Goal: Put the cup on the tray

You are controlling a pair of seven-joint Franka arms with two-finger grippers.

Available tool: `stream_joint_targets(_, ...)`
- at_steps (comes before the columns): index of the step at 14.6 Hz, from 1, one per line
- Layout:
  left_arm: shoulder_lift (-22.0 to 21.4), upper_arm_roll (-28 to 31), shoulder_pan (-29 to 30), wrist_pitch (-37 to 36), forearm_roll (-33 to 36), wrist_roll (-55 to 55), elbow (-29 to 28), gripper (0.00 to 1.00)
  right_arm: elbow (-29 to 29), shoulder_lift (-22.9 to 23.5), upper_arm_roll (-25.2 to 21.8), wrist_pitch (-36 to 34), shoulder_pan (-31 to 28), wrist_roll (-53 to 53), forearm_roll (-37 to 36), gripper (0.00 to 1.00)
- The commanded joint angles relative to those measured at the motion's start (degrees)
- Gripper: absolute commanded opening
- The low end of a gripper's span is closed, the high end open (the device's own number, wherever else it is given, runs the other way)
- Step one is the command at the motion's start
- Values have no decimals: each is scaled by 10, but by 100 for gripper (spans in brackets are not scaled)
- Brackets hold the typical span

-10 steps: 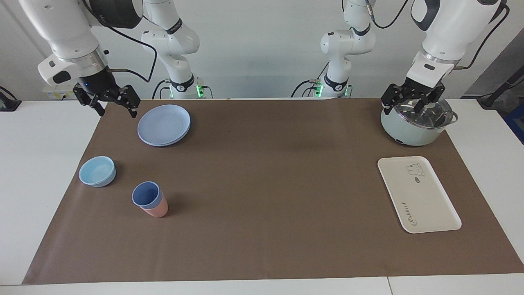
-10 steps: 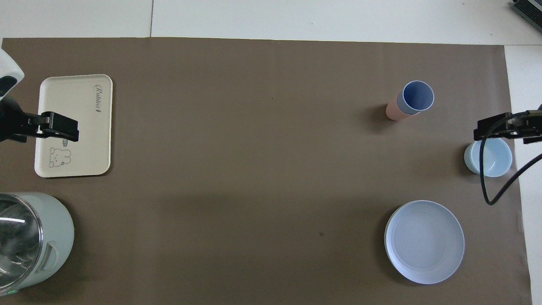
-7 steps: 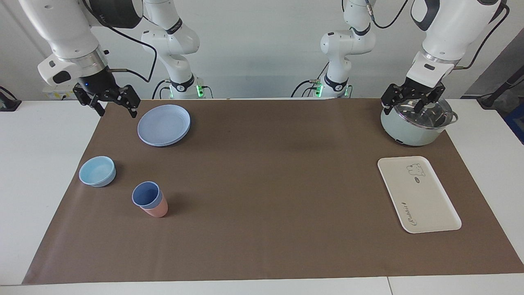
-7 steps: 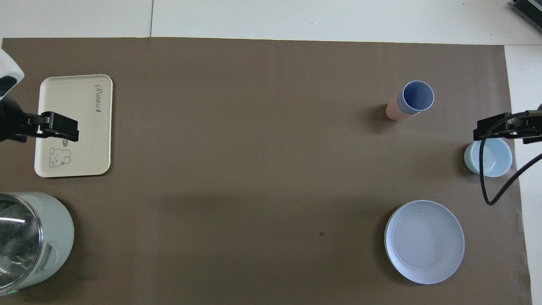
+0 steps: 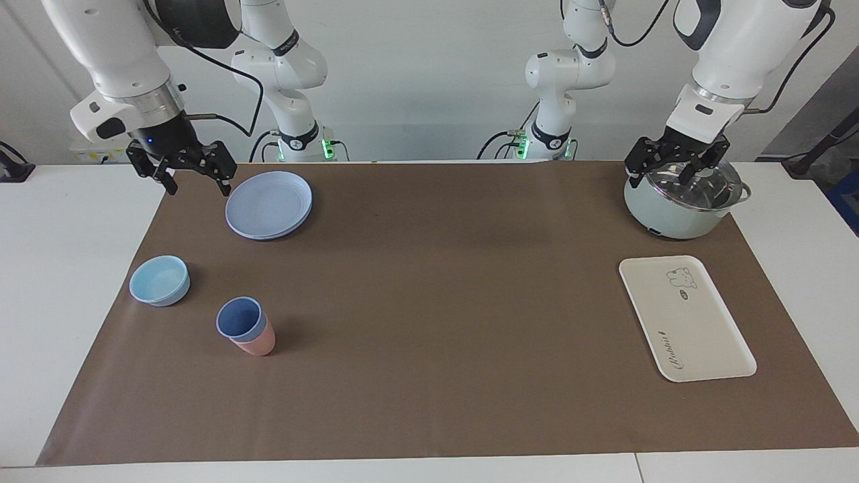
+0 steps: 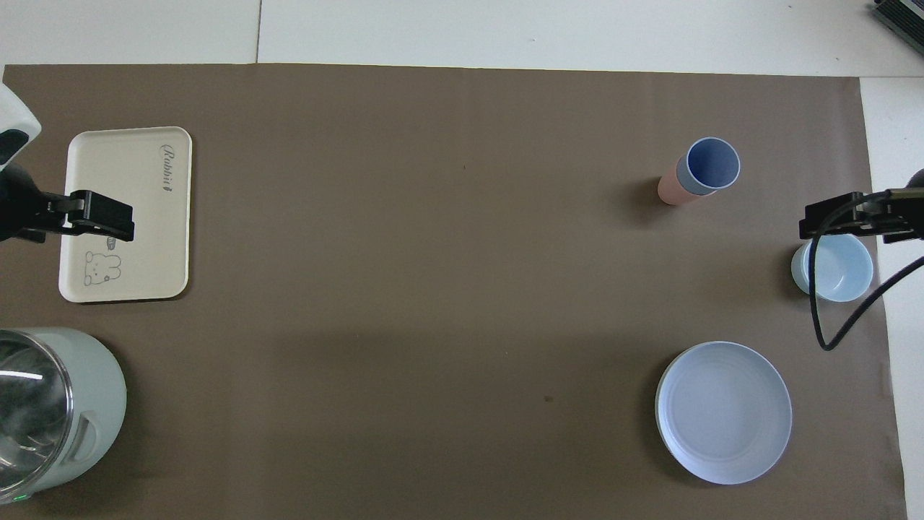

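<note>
Facing view: right gripper (image 5: pixel 194 180) hangs released, empty, over the mat edge beside the blue plate (image 5: pixel 269 204). Left gripper (image 5: pixel 676 163) waits spread over the tray. Cup (image 5: pixel 240 319) sits nested in the pink tumbler (image 5: pixel 258 342), at the right arm's end; tray (image 5: pixel 711 335) is well apart at the left arm's end. Suggest: pinch only the blue rim, lift straight up so the pink one stays down.
</note>
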Motion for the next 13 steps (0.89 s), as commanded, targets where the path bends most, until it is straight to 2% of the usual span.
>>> stream_joint_targets(1, -15, 2, 1, -4, 3, -3, -14, 100, -84, -32, 2, 103, -14, -144, 37, 100)
stream_joint_targets(3, -15, 2, 1, -5, 3, -3, -14, 100, -105, -30, 1, 147, -26, -240, 60, 100)
stream_joint_targets(6, -15, 2, 1, -5, 4, -2, -14, 100, -146, -17, 1, 221, -53, -402, 137, 100)
stream_joint_targets(8, -15, 2, 1, -4, 3, -2, -14, 100, -163, -7, 1, 242, -75, -506, 182, 100)
stream_joint_targets(11, -16, 2, 1, -5, 3, -3, -14, 100, -176, 40, 0, 282, -118, -725, 325, 100)
stream_joint_targets(13, -15, 2, 1, -4, 3, -3, -14, 100, -177, 65, 0, 287, -128, -805, 390, 100)
